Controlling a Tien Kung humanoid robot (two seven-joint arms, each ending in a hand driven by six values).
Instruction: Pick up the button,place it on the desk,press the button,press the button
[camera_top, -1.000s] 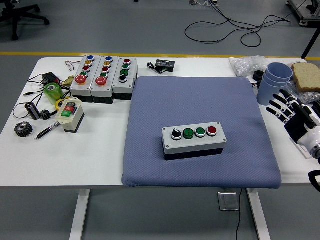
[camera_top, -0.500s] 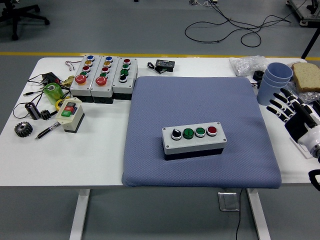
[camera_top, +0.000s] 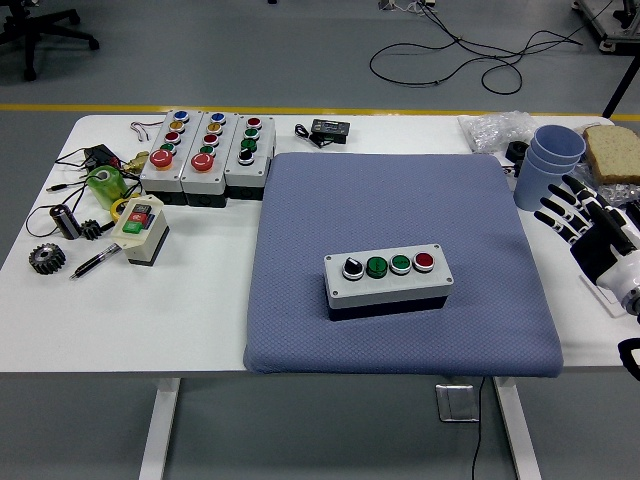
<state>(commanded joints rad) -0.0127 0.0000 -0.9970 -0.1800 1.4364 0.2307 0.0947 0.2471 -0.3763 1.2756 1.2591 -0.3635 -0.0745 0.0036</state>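
A grey button box (camera_top: 388, 283) lies on the blue-grey mat (camera_top: 400, 200), near its front middle. Along its top run a black knob, two green buttons and a red button (camera_top: 424, 261). My right hand (camera_top: 580, 219) rests over the table's right edge, well to the right of the box, fingers spread and holding nothing. No left arm is in view.
Three more button boxes (camera_top: 207, 155) stand at the back left, with a small two-button switch (camera_top: 140, 228), gears (camera_top: 45, 258), a pen and cables nearby. Stacked blue cups (camera_top: 549, 160), a slice of bread (camera_top: 612, 153) and a plastic bag (camera_top: 495, 128) sit at the back right.
My right hand has stayed put, and nothing else has moved.
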